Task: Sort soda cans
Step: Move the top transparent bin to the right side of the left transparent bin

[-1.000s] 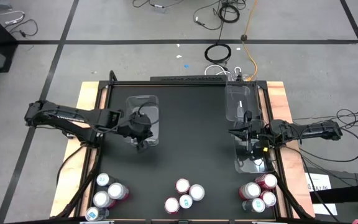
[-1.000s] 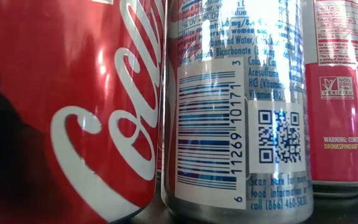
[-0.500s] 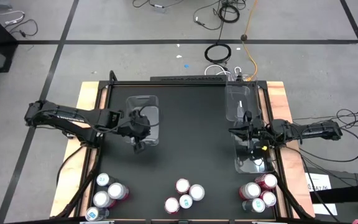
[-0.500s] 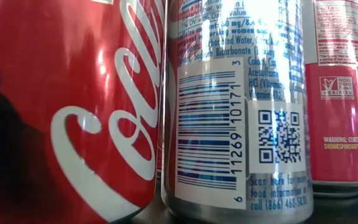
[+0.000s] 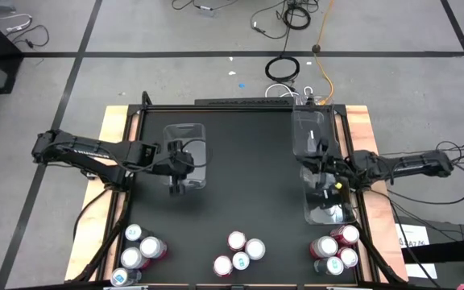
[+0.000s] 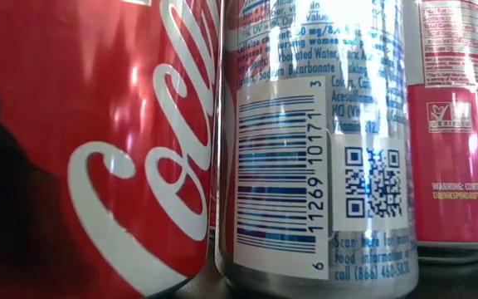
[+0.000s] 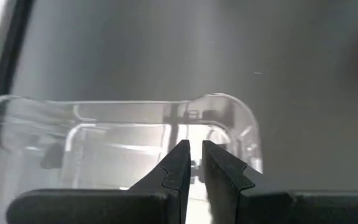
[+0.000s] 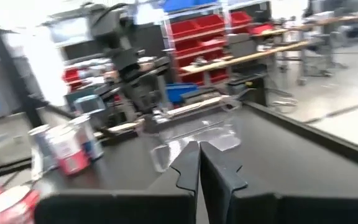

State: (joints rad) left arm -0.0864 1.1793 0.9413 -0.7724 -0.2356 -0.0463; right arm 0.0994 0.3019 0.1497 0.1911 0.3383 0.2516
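Both hands were closed and held nothing. The left hand (image 5: 177, 186) hovered over a clear bin (image 5: 187, 153); the right hand (image 5: 322, 192) hovered over another clear bin (image 5: 327, 211). The soda cans (image 5: 240, 252) stood in clusters along the surface's (image 5: 248, 177) edge, well apart from both hands.

low view: three soda cans (image 6: 314, 141) fill the frame, tops and sides cut off, table and both arms hidden behind them
front-left cans (image 5: 138, 251): lowest one cut by the bottom edge in the high view, colours too small to tell
right wrist view: blurred, labels on the cans (image 8: 64, 146) unreadable
left bin (image 7: 135, 140): near end hidden behind left gripper (image 7: 191, 165)
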